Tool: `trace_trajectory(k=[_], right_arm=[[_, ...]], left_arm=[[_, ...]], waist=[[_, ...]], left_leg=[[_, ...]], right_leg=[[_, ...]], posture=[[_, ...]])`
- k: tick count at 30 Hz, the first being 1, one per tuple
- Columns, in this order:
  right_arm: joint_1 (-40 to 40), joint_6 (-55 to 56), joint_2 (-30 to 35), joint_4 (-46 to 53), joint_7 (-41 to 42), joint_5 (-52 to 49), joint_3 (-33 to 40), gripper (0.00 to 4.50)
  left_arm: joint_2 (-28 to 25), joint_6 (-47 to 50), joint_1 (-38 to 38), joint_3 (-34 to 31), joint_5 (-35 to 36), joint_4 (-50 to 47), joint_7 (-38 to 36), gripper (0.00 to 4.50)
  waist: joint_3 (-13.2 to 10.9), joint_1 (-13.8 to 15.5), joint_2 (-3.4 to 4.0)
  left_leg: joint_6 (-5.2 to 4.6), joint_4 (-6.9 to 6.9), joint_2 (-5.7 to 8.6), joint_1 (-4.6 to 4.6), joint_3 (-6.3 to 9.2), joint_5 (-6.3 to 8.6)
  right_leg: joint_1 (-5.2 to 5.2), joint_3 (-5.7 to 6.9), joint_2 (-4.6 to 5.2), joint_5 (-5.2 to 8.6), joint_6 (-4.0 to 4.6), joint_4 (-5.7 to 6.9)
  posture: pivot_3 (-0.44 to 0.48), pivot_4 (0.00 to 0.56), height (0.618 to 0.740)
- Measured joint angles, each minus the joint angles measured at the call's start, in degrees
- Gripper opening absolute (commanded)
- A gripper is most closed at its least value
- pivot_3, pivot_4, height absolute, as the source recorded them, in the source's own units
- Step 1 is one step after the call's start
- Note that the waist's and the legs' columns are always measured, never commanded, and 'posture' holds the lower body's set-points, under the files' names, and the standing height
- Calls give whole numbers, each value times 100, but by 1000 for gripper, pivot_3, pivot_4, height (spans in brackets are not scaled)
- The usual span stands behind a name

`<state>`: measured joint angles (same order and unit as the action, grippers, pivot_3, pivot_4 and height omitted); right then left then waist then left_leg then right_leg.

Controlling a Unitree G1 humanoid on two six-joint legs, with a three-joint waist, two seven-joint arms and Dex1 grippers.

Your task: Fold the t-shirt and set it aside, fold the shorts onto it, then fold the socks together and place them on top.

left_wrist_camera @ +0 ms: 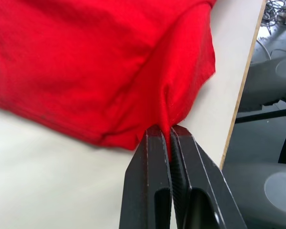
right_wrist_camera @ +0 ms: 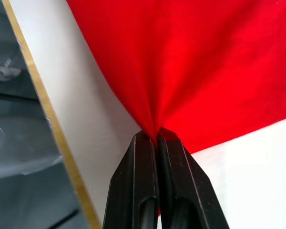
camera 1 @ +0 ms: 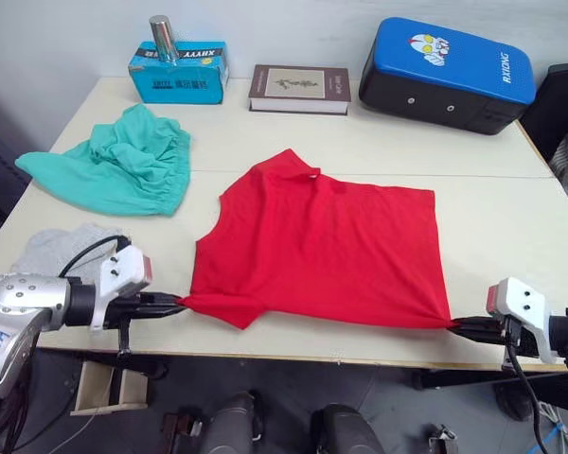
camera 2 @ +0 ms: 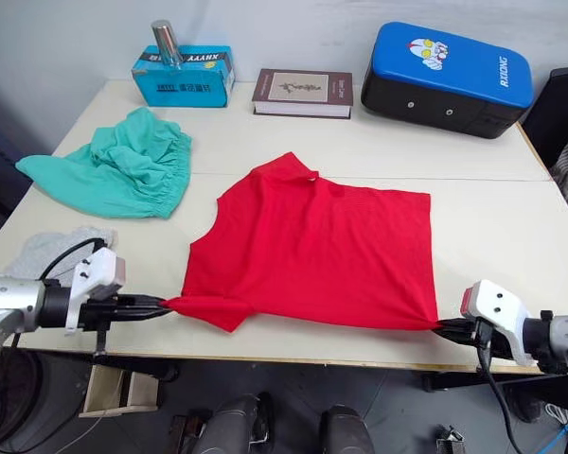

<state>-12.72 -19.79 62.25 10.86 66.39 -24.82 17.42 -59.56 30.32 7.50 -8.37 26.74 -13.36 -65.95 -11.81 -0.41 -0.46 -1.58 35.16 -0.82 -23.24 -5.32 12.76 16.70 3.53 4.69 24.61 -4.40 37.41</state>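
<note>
Currently early in the task: t-shirt (camera 1: pixel 317 248) lies flat mid-table, not yet halved, one sleeve showing at the far side and one at the near left, collar at 9 o'clock of the cloth. Left gripper (camera 1: pixel 175 305) is clenched on the near-left sleeve corner at about 8 o'clock of the shirt; the left wrist view shows red cloth pinched between its closed fingers (left_wrist_camera: pixel 150 186). Right gripper (camera 1: pixel 457 324) is clamped on the near-right hem corner at about 4 o'clock, cloth bunching into the closed fingers (right_wrist_camera: pixel 138 191). Both corners sit right at the near table (camera 1: pixel 511 218) edge.

Judged from this, the shirt is not yet folded and not set aside; shorts and socks untouched. Shorts (camera 1: pixel 123 161) lie crumpled at 10 o'clock of the shirt, well apart. Socks (camera 1: pixel 62 251) are heaped at 9 o'clock, just beyond the left wrist.

Clutter along the far edge: teal tissue box (camera 1: pixel 178 72) with a metal cylinder (camera 1: pixel 163 40) on it, a book (camera 1: pixel 300 89), a blue-and-black padded case (camera 1: pixel 450 74). None blocks a forward fold; the shorts take up the left side where a stack might go.
</note>
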Motion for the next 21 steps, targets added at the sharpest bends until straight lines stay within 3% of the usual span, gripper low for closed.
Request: trace_trajectory(k=[10, 17, 21], right_arm=[[616, -978, -273, -271, -198, -295, -2, 28], [989, -1018, -700, -474, -594, -91, -328, 28], [1111, -935, -943, -581, -805, -30, -341, 955]], left_arm=[[461, 197, 1943, 1195, -324, 1597, -538, 0], [718, 228, 2530, 1443, -527, 2394, -759, 0], [909, 186, 2616, 1405, -641, 2606, -652, 934]], waist=[[2, 15, -8], [0, -2, -14], [0, 5, -17]], left_leg=[[6, -3, 1, -14, -10, -19], [12, 13, 0, -58, -15, -28], [2, 16, 1, -61, -15, -34]], right_leg=[[27, -5, -5, -1, 1, 15], [84, -10, -7, -4, -5, 52], [82, -11, -4, -4, -5, 47]], posture=[[0, 150, 740], [0, 150, 740], [0, 150, 740]])
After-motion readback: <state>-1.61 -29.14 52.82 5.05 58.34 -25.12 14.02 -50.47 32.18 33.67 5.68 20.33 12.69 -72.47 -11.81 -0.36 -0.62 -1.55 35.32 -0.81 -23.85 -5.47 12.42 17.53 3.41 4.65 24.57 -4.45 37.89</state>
